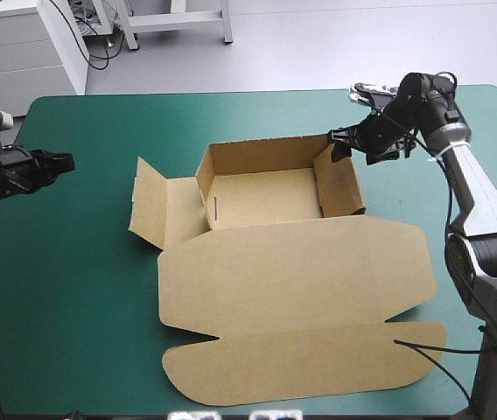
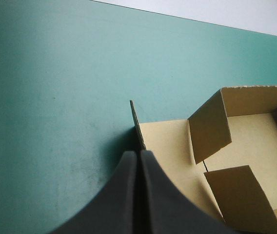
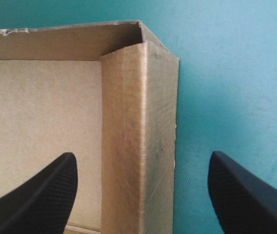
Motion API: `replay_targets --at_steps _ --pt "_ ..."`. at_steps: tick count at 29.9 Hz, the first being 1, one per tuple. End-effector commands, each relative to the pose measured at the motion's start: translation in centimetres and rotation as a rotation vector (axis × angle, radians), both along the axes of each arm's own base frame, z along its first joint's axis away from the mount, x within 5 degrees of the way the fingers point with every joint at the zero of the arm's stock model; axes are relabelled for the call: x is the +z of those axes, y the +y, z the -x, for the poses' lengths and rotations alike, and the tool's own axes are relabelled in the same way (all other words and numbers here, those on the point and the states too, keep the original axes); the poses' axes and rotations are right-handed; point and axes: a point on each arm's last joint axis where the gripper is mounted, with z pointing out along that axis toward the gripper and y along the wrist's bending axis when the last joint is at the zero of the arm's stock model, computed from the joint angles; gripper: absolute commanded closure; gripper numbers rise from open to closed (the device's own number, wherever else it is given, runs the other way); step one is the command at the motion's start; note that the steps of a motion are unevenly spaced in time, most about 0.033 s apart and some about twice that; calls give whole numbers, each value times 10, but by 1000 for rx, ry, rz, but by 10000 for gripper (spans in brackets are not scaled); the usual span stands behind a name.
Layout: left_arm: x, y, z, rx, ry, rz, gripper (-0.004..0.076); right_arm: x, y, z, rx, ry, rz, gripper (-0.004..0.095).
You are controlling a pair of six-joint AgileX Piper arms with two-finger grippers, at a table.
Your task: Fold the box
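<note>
The brown box (image 1: 275,188) stands mid-table as an open tray with its walls raised. Its lid (image 1: 301,297) lies flat toward the front edge, and a side flap (image 1: 150,203) is spread out on the left. My right gripper (image 1: 339,143) is open at the tray's far right corner. In the right wrist view the folded right wall (image 3: 138,122) rises between the fingers of the right gripper (image 3: 143,156). My left gripper (image 1: 65,162) is shut and holds nothing, hovering well left of the box. In the left wrist view this left gripper (image 2: 138,158) points at the left flap's edge (image 2: 136,122).
A stretch of teal-green cover (image 1: 82,245) separates the left gripper from the box's left flap. The lid's rounded front flap (image 1: 318,363) reaches close to the table's front edge. A pale cabinet (image 1: 21,48) stands beyond the far left corner.
</note>
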Motion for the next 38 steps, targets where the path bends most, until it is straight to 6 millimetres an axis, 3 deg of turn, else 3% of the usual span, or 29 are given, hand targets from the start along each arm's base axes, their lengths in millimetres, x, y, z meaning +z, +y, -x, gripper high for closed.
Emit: replay_targets --at_steps 1,7,12,16,24,32,35,38 --pt "22 -6 5 1 -86 18 724 62 -4 29 -12 -133 -41 197" --pt "21 -7 6 -20 -72 25 724 89 -2 76 15 -176 14 197" --pt "20 -8 6 -27 -67 27 725 75 6 90 48 -141 118 197" --pt "20 -8 7 -31 -64 29 725 59 19 83 69 -98 138 197" --pt "20 -8 7 -33 -63 29 725 14 21 58 47 11 226 197" --pt "20 -10 8 -46 -53 32 725 -12 27 47 58 80 210 226" --pt "20 -9 8 -46 -53 30 725 -14 27 46 75 79 216 320" --pt "19 -10 8 -52 -48 32 725 -14 27 46 93 75 222 532"
